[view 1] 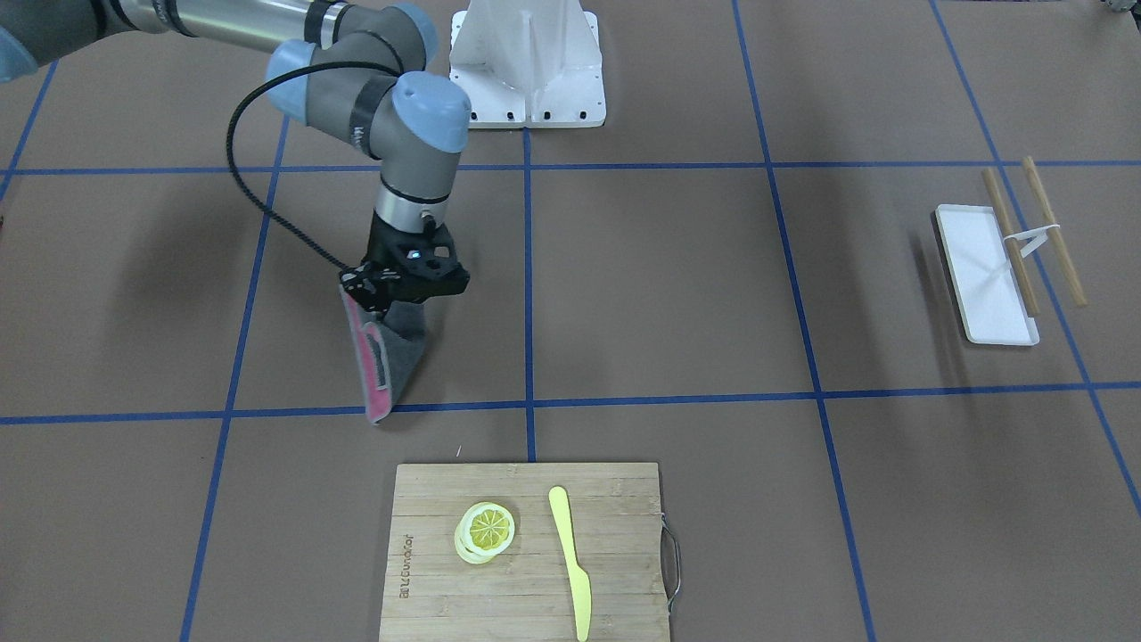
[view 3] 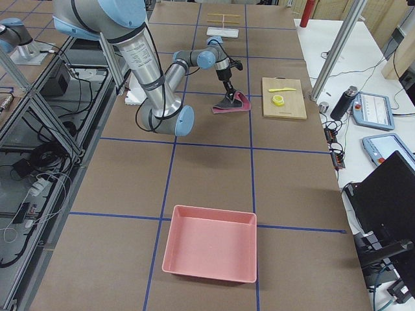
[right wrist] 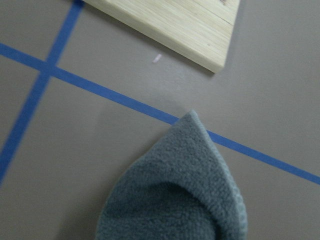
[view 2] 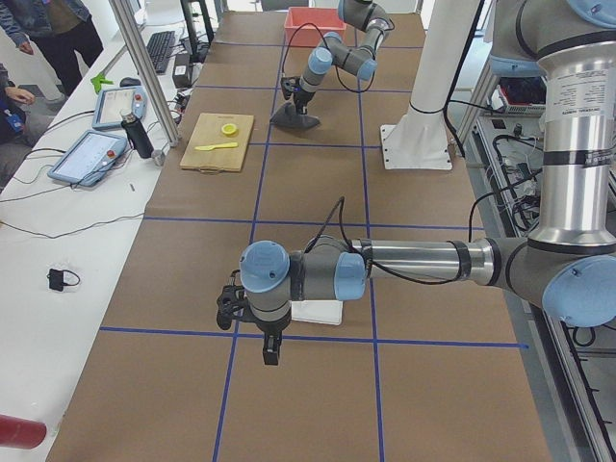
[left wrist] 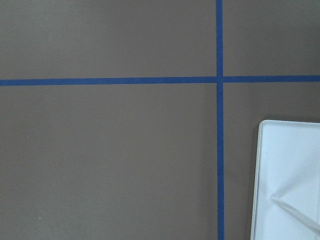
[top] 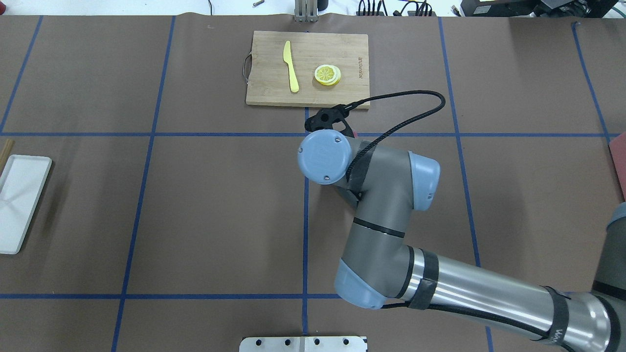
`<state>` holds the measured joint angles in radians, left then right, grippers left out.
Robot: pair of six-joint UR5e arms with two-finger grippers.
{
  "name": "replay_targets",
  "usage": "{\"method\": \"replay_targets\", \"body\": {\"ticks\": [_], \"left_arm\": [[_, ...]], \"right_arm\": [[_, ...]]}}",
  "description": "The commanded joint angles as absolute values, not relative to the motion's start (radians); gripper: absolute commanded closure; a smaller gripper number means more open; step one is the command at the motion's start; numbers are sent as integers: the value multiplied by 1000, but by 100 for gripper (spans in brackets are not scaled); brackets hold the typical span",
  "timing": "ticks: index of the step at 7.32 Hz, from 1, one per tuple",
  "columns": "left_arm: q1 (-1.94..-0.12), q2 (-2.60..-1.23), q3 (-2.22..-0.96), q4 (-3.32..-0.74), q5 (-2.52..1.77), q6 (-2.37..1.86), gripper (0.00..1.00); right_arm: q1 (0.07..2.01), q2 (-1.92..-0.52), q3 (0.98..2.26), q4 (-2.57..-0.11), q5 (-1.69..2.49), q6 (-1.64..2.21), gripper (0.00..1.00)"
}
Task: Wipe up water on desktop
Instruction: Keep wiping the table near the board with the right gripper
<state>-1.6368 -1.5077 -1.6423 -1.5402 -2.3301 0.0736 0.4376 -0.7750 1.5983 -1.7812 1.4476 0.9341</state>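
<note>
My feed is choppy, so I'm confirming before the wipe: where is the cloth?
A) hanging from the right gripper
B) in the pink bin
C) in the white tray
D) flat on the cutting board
A: the gray and pink cloth hangs from the right gripper, with its lower end down at a blue tape line on the desktop.

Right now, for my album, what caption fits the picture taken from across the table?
The right gripper holds a grey-and-pink cloth down on the brown desktop, near a cutting board.

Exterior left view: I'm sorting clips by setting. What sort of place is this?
Probably a robotics lab: the left arm over the tape-gridded desktop, teach pendants on the side bench, standing operators.
</note>
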Motion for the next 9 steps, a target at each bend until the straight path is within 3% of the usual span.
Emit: {"method": "replay_targets", "body": {"ticks": [1, 6, 9], "left_arm": [[-1638, -1506, -1641, -1540, -2330, 74, 1], [-1637, -1506, -1643, -1540, -2330, 74, 1], [-1638, -1499, -1657, -1540, -2336, 5, 1]], "right_arm": [[419, -689, 1563, -1709, 1448, 991, 100], [529, -759, 1762, -1762, 1567, 968, 100], [777, -914, 1919, -1786, 1796, 751, 100]]}}
